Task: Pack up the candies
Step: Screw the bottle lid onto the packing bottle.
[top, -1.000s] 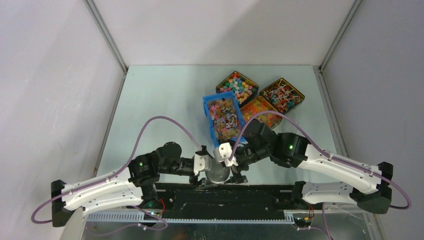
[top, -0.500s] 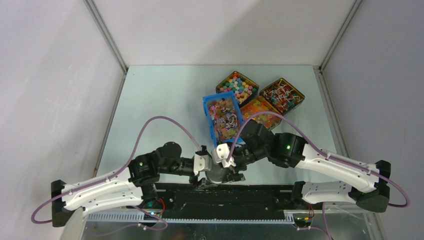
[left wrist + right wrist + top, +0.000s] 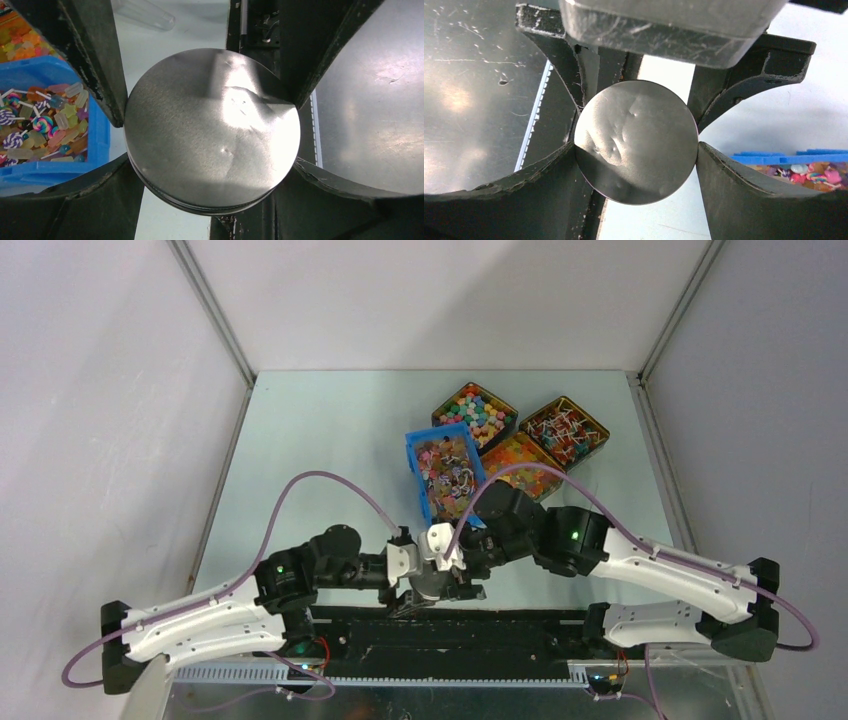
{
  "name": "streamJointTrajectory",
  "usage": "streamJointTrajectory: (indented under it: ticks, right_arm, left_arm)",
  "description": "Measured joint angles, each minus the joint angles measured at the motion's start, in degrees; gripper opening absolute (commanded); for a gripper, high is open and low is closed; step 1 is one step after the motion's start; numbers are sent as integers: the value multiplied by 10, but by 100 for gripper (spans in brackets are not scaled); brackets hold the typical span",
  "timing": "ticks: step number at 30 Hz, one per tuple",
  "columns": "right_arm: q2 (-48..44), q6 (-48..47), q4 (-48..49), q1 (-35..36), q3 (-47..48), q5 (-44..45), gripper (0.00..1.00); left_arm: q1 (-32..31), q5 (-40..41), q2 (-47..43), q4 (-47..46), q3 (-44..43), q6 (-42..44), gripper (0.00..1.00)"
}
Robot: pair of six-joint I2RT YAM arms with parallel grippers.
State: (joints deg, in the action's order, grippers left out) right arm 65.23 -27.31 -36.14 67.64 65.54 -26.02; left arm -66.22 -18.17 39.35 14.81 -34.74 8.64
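A round metal tin [image 3: 434, 583] with a plain lid is held up over the near table edge between both arms. My left gripper [image 3: 412, 572] is shut on its sides. In the left wrist view [image 3: 211, 165] the lid [image 3: 212, 130] fills the gap between the jaws. My right gripper [image 3: 450, 558] is shut on the same tin from the other side, with the lid [image 3: 636, 142] between its jaws in the right wrist view [image 3: 636, 146]. Tiny mixed-colour candies [image 3: 476, 411] fill a dark tray at the back. The tin's inside is hidden.
A blue bin [image 3: 411, 455] of mixed sweets and lollipops lies just beyond the grippers and also shows in the left wrist view [image 3: 102, 140]. Trays of orange sweets [image 3: 527, 464] and stick lollipops [image 3: 565, 431] stand behind it. A black rail [image 3: 450, 625] runs along the near edge.
My right gripper was already at the tin and has now closed on it. The left arm has barely moved.
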Motion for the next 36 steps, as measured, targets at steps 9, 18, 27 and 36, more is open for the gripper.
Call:
streamJointTrajectory:
  ticks: [9, 18, 27, 36]
  right_arm:
    - [22, 49, -12, 18, 16, 87, 61]
    - [45, 136, -10, 20, 24, 159, 62]
    - [49, 193, -1, 20, 24, 199, 73]
    - [46, 184, 0, 20, 24, 199, 99]
  left_arm:
    - [-1, 57, 10, 7, 0, -11, 62]
    - [-1, 109, 34, -3, 0, -25, 61]
    - [0, 138, 39, -9, 0, -33, 61]
    - [0, 136, 36, -7, 0, -30, 62]
